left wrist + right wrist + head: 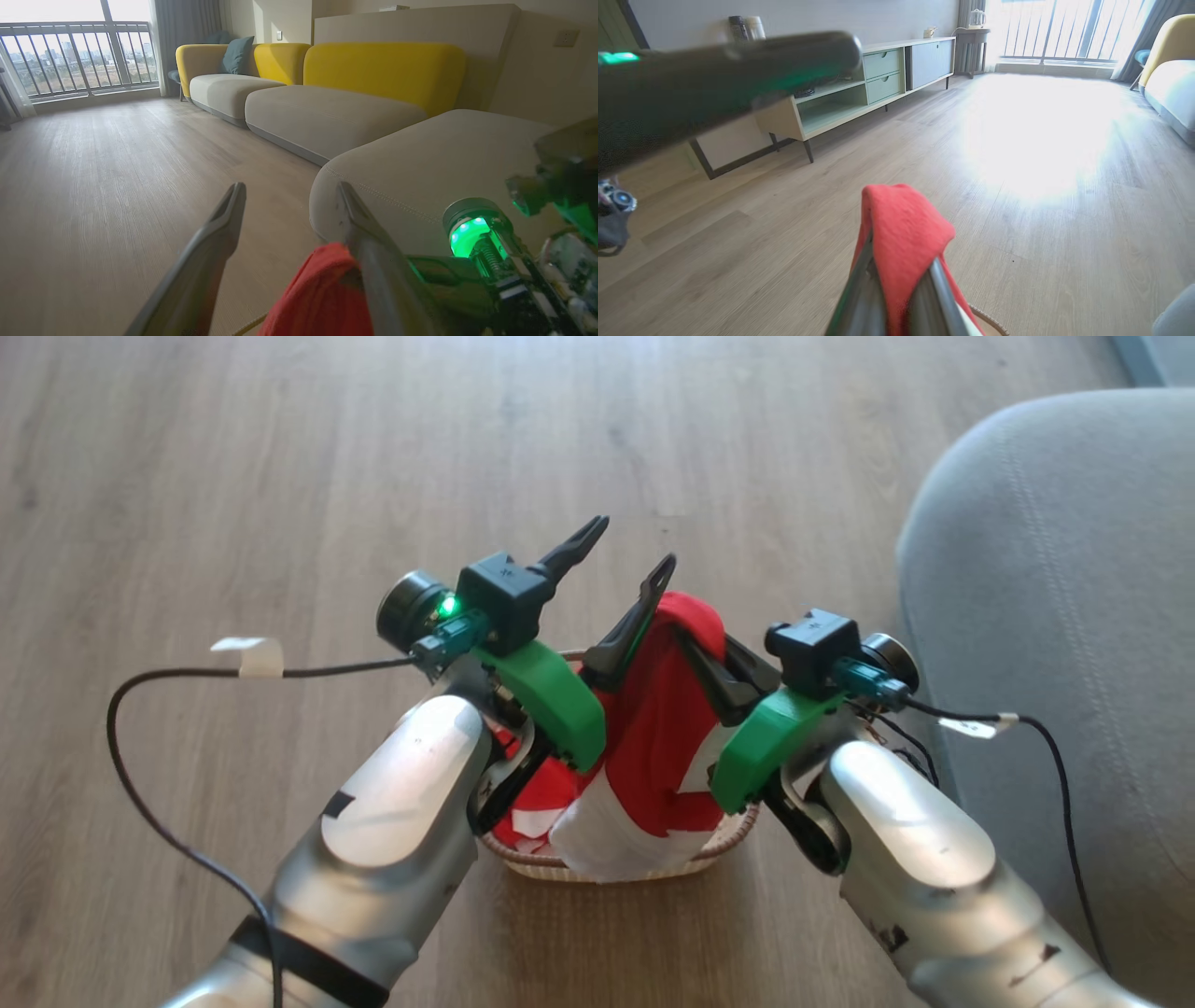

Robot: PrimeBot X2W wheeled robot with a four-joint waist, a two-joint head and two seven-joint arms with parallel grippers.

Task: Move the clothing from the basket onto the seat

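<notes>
The right gripper [698,651] has its fingers pressed together on a fold of the soft bright red fabric clothing with white panels [658,737]. It pinches the fold up above the small cream-white perforated plastic basket with a brown woven-look rim [532,861]. The garment's long axis runs from the pinch at 12 o'clock down to 6 o'clock, and its white lower part hangs over the basket's near rim.

The left gripper [633,545] stands at 9 o'clock of the cloth, fingers spread wide and holding nothing, with one finger just beside the red fold.

The large grey upholstered seat with a rounded corner and a stitched line [1055,616] lies at 3 o'clock of the basket, near but apart. The right arm is therefore the nearer one, and I judge the carry goes that way.

The basket stands on a pale wood-plank floor [280,476]. The room holds a yellow-backed sofa [383,70], a low sideboard [878,79] and a railed window [74,51].
</notes>
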